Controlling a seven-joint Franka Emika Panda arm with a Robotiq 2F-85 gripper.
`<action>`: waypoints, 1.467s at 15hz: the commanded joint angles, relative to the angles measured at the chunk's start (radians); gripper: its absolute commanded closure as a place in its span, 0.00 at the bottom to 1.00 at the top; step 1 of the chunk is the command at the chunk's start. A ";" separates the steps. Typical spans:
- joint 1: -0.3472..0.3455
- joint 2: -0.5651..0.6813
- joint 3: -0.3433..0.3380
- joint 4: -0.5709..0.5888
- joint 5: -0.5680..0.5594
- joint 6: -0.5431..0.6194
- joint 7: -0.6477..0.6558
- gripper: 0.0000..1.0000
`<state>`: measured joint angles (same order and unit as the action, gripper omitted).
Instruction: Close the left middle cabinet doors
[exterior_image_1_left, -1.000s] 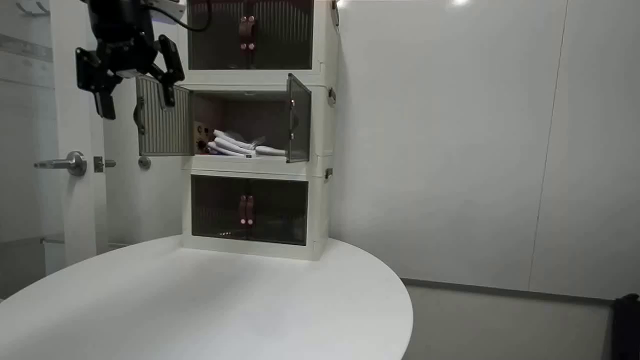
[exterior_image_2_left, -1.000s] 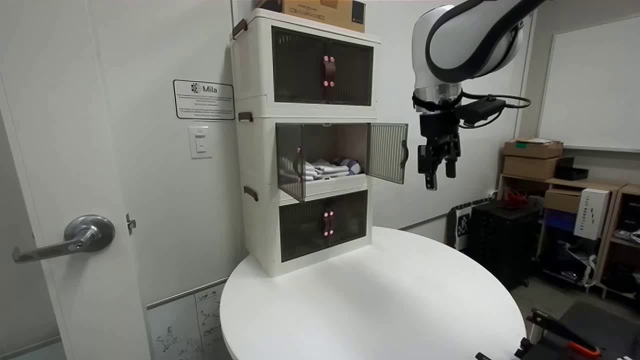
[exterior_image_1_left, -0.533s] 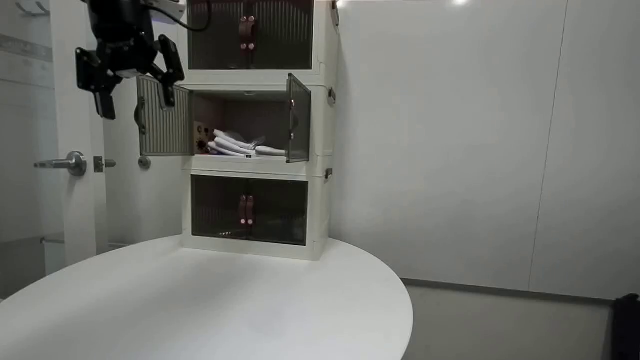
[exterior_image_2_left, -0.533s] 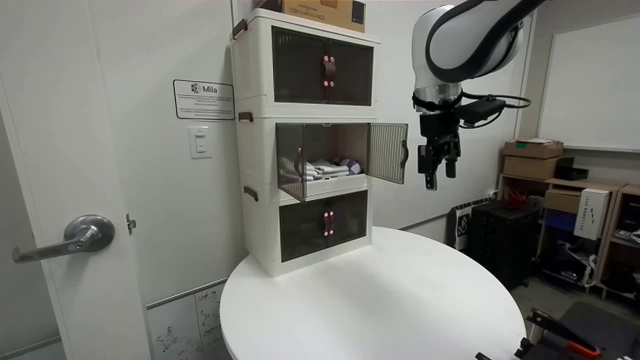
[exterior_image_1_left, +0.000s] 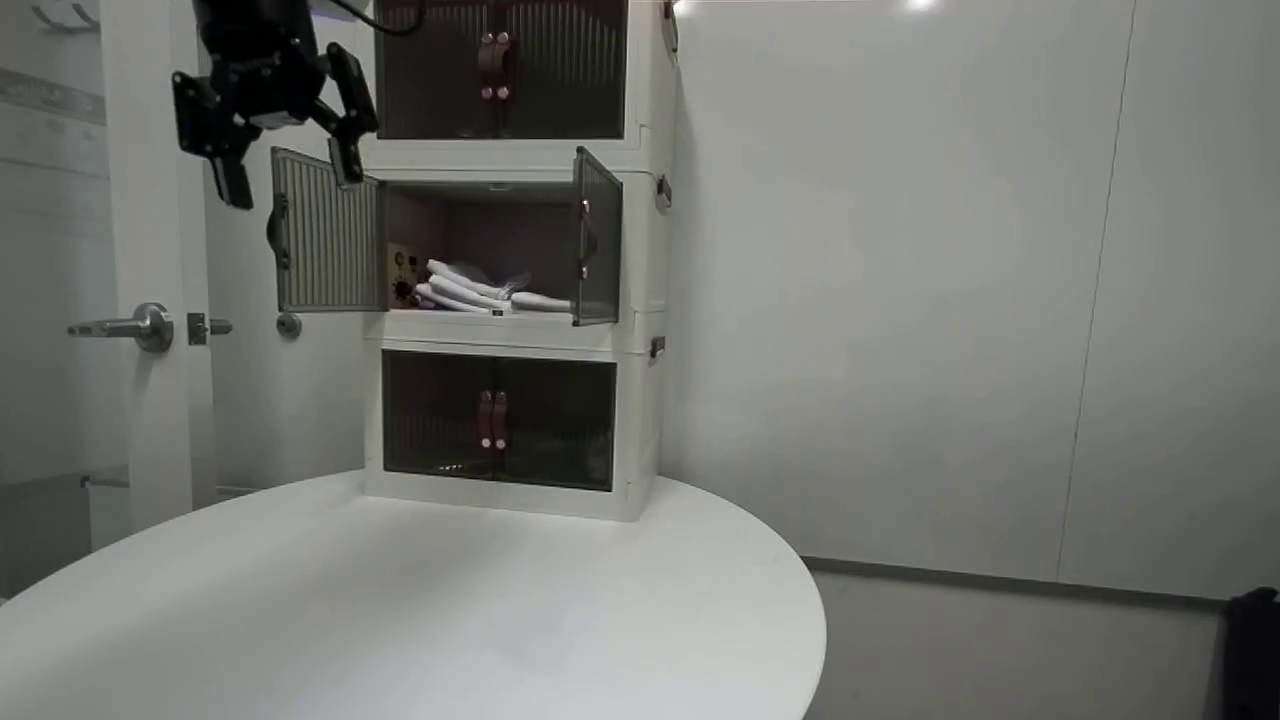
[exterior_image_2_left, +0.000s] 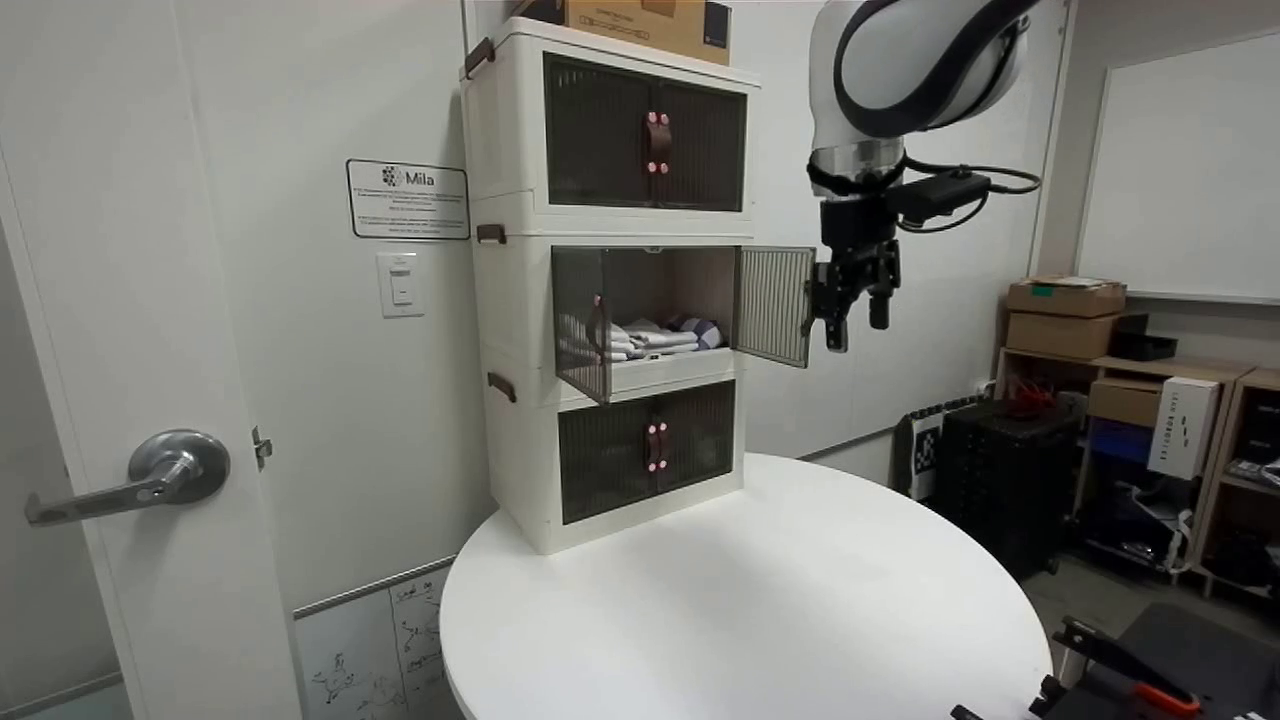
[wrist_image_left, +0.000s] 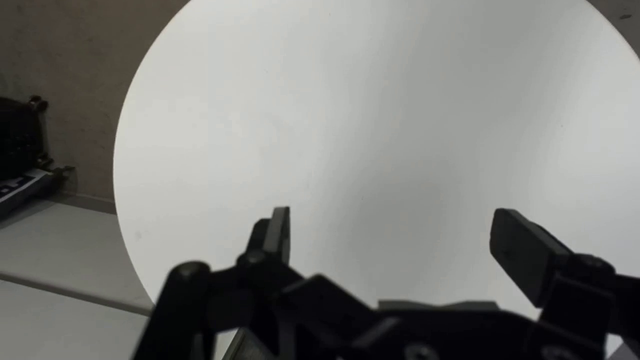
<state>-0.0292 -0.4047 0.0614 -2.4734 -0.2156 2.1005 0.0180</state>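
Observation:
The left middle leaf stands swung open; in an exterior view it shows as a ribbed see-through panel (exterior_image_1_left: 330, 245), in an exterior view as an angled leaf (exterior_image_2_left: 580, 315). The matching right leaf also stands open in both exterior views (exterior_image_1_left: 600, 245) (exterior_image_2_left: 775, 300). My gripper hangs pointing down in front of the cabinet, apart from its body (exterior_image_1_left: 292, 185) (exterior_image_2_left: 857, 325). Its fingers are wide open and empty, also in the wrist view (wrist_image_left: 392, 230). It overlaps the edge of a leaf in each exterior view; contact cannot be told. A small dark edge shows at the bottom of the wrist view.
The white three-tier cabinet (exterior_image_1_left: 640, 420) stands on a round white table (exterior_image_2_left: 760, 600). Folded white cloths (exterior_image_1_left: 470, 290) lie in the middle tier. The dark top doors (exterior_image_2_left: 600, 130) and bottom doors (exterior_image_2_left: 600, 460) are shut. A cardboard box (exterior_image_2_left: 650, 30) sits on top.
My gripper has risen, moving slightly right in an exterior view and left in an exterior view. It stays open. Both middle leaves look unmoved.

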 joint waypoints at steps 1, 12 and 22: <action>0.008 0.075 0.018 0.129 -0.009 -0.024 0.057 0.00; 0.069 0.321 0.044 0.526 0.072 -0.086 0.110 0.00; 0.153 0.496 0.083 0.780 0.077 -0.263 0.158 0.00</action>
<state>0.0981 0.0329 0.1365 -1.8012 -0.1494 1.9376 0.1737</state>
